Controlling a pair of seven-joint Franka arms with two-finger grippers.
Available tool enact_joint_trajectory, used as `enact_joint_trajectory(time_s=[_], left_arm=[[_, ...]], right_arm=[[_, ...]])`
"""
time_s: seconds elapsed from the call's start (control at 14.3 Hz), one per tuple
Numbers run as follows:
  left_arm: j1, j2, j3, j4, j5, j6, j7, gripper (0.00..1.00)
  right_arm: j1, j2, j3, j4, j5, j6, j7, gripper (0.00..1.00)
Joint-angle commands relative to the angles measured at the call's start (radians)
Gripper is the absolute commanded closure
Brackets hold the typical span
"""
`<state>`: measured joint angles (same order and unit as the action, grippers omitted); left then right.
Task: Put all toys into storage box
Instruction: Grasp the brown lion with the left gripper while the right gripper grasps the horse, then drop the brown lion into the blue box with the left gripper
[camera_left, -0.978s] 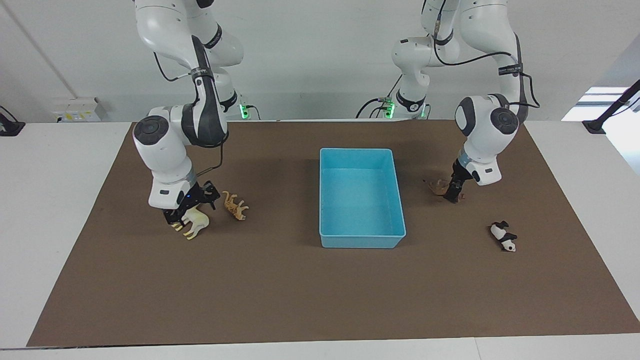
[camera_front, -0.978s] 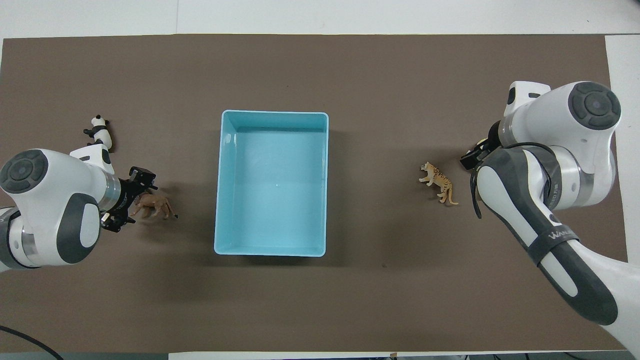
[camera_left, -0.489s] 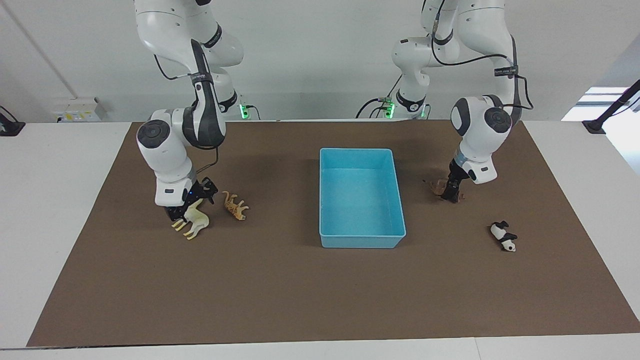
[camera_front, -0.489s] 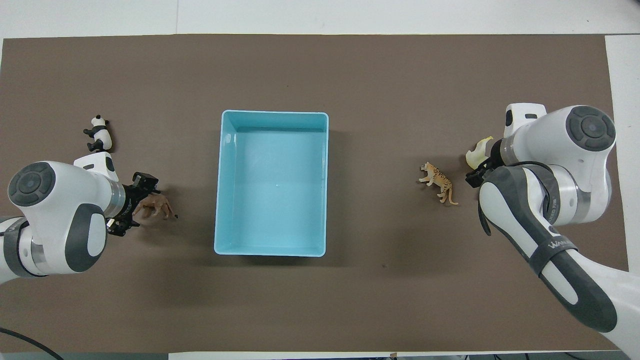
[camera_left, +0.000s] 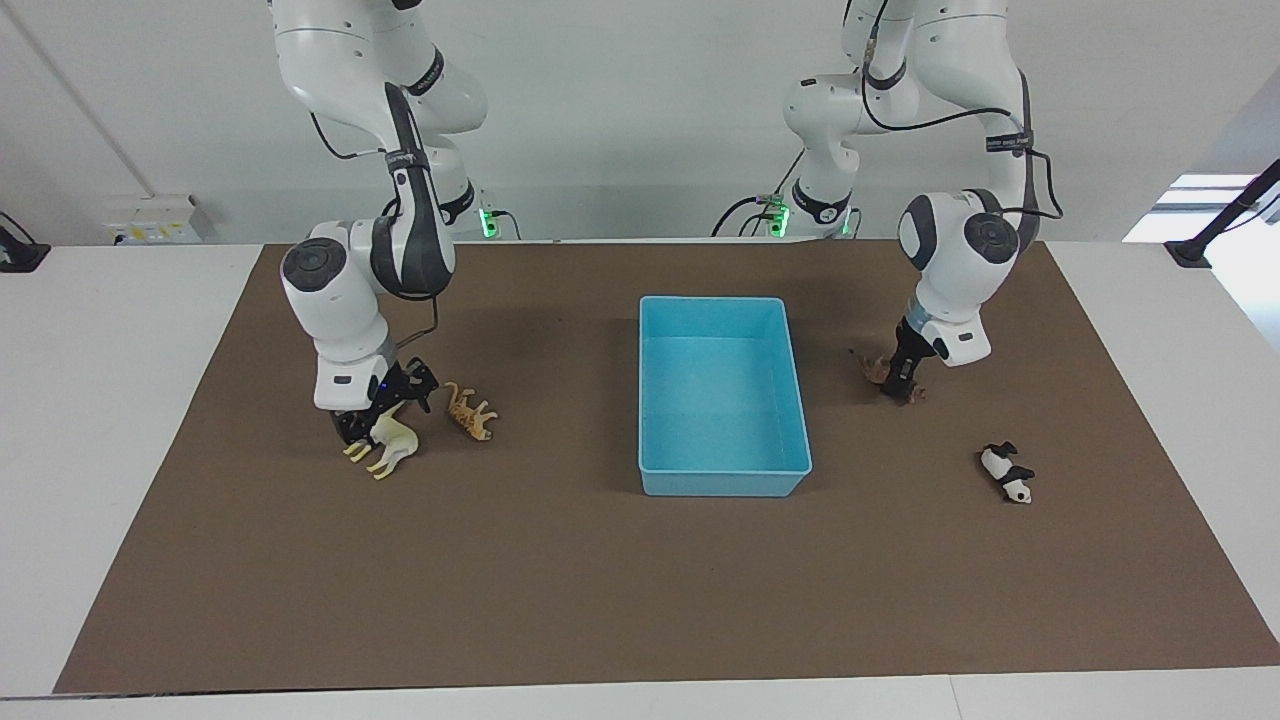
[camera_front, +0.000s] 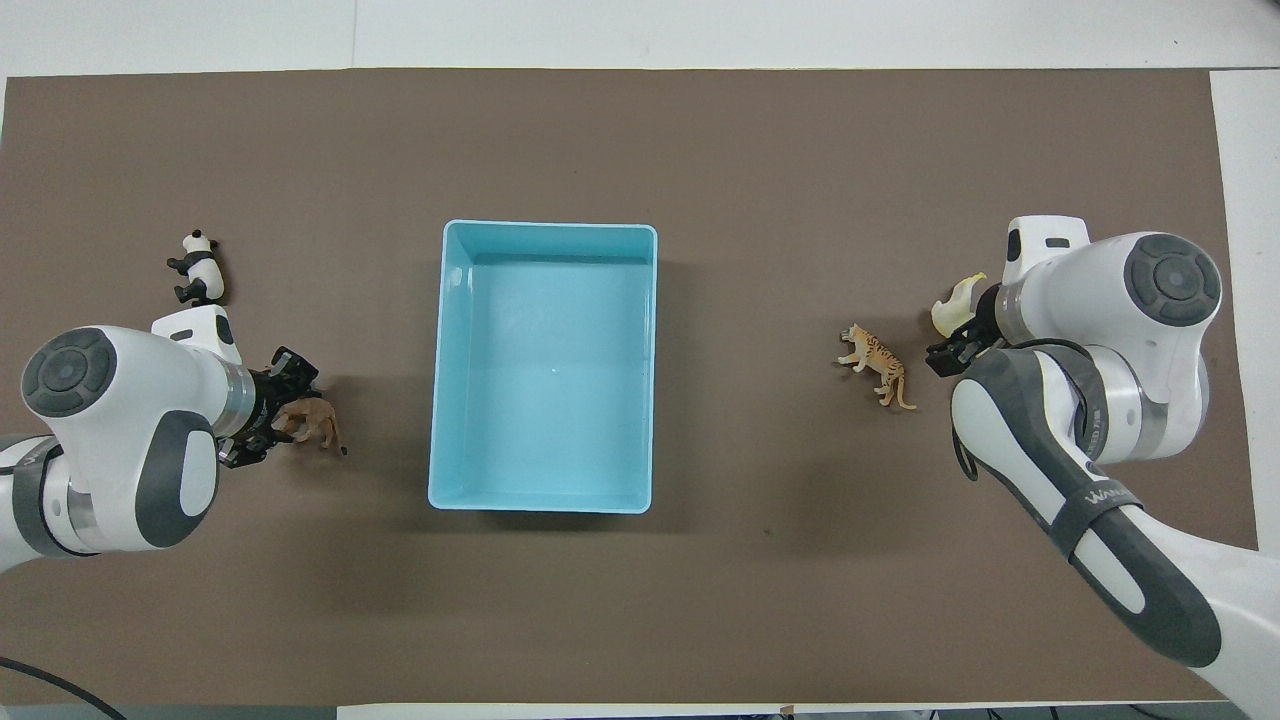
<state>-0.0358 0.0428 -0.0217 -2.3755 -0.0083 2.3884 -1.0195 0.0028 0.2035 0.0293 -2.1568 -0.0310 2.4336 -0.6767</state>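
Surface: brown mat spread flat over a white bench, pale wall at the robots' end.

Right pincer: down at the mat toward the right arm's end of the bench, open just beside the cream-white llama; in the overhead view only the llama's pale head shows past the arm's wrist.

Cream-white llama: largest figurine, smooth plastic, its legs pointing away from the robots; whether its feet touch the mat cannot be told.

Orange spotted toy: lies on its side just beside the llama, between it and the storage box, apart from the pincer; striped, four thin legs and a long tail.

Storage box: light blue plastic tray with low walls and rounded corners, mid-mat, nothing in it; no toy or arm touches its rim.

Left pincer: low at the mat toward the left arm's end of the bench, grasping the brown toy; from overhead the black fingers close around its front end.

Panda: black and white, on its side on the mat, farther from the robots than the brown toy and well apart from it.
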Motion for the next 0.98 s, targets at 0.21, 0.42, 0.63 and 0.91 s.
enact_joint_trajectory(time_s=[0.21,0.42,0.63,0.91], left_arm=[[-0.093,-0.011,-0.024,0.359,-0.033,-0.415,-0.060,0.81],[-0.248,0.005,-0.023,0.476,-0.107,-0.447,-0.140,0.80],[-0.370,-0.001,-0.023,0.422,-0.108,-0.312,-0.143,0.57],[-0.411,-0.011,-0.023,0.394,-0.108,-0.262,-0.139,0.00]], right_arm=[[-0.033,0.030,0.006,-0.029,-0.001,0.055,-0.043,0.08],[-0.041,0.030,0.006,-0.034,-0.001,0.053,-0.032,0.58],[-0.073,0.031,0.006,-0.022,-0.001,0.051,-0.029,1.00],[-0.086,0.034,0.006,0.104,0.000,-0.060,-0.029,1.00]])
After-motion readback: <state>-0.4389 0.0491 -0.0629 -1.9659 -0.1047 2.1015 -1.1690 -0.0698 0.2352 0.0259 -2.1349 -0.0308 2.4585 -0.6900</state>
